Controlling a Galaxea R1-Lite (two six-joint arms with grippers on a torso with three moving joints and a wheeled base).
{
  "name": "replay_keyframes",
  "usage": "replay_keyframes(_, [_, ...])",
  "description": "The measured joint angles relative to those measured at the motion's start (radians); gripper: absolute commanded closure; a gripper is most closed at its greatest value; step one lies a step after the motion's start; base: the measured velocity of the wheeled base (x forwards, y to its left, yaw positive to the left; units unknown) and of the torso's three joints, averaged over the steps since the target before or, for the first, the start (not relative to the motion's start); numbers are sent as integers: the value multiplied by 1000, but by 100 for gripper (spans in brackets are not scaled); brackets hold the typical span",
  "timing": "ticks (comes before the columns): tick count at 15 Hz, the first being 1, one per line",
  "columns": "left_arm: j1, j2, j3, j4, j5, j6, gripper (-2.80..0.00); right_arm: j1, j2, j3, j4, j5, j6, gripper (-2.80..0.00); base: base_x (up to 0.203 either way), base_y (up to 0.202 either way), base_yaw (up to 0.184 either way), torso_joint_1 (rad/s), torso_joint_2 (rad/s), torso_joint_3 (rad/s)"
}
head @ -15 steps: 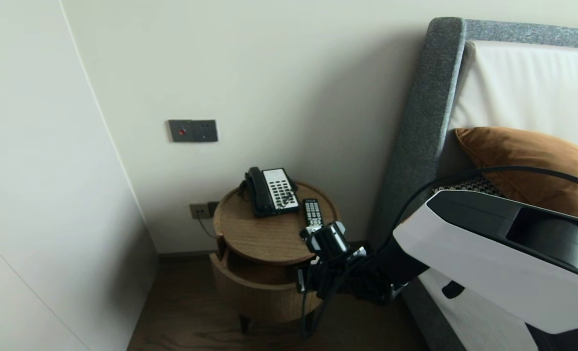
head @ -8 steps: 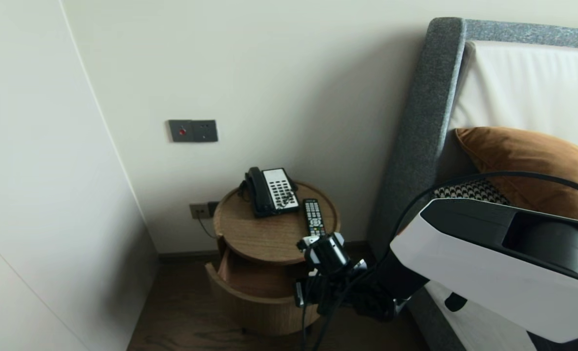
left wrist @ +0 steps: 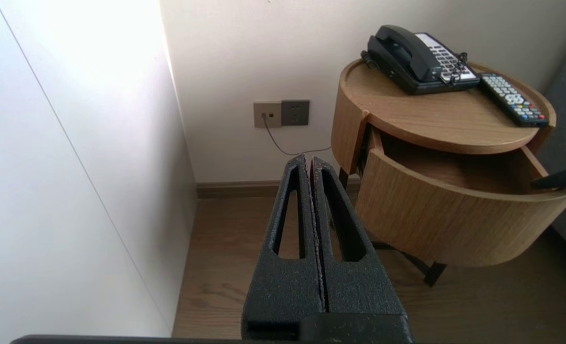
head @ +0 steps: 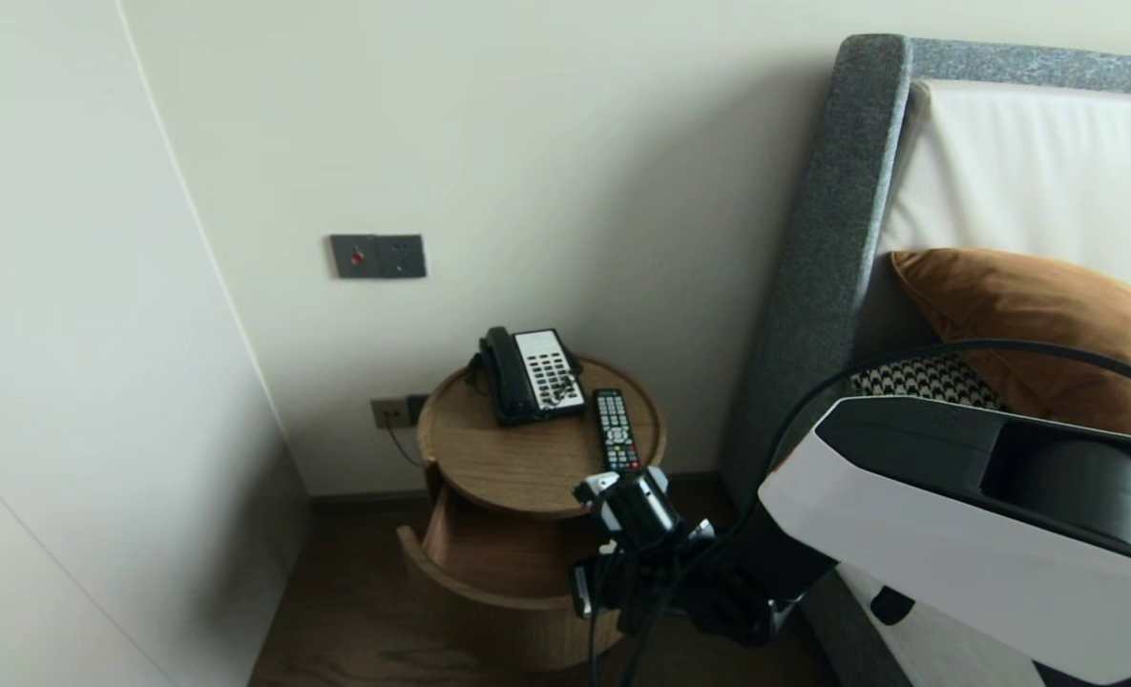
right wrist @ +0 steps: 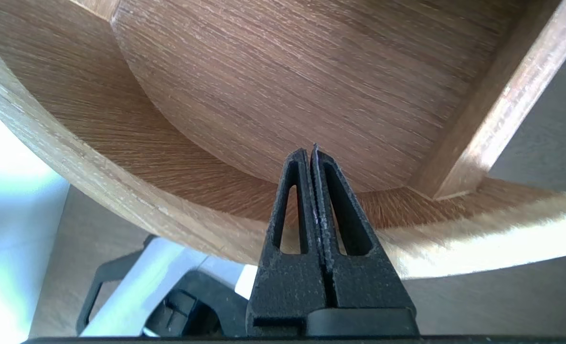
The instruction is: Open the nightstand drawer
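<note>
Drawer point(head: 489, 630) of the round bedside table point(head: 517, 468), standing out from under the table top with our right gripper point(right wrist: 311, 153) in it.
Our right gripper's jaws are pressed together, the tips inside the drawer just behind its curved front wall; we cannot tell if they touch it. Around them the drawer shows bare wood. On the table top a phone point(head: 532, 374) and a remote point(head: 615, 429) lie side by side. Our left gripper point(left wrist: 310, 162), jaws together, hangs left of the table over the wooden floor point(left wrist: 244, 267).

Telephone point(head: 531, 374) beside remote point(head: 615, 429); orange cushion point(head: 1033, 315) against headboard point(head: 832, 239).
</note>
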State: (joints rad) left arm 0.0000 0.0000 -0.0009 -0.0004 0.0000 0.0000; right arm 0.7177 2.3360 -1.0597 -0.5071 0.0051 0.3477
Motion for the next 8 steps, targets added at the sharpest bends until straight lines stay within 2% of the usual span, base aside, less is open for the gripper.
replay_keyframes(8, [0, 0, 0, 0, 0, 0, 0, 36, -5, 69, -43, -3, -34, 0, 0, 0, 0, 0, 0, 0])
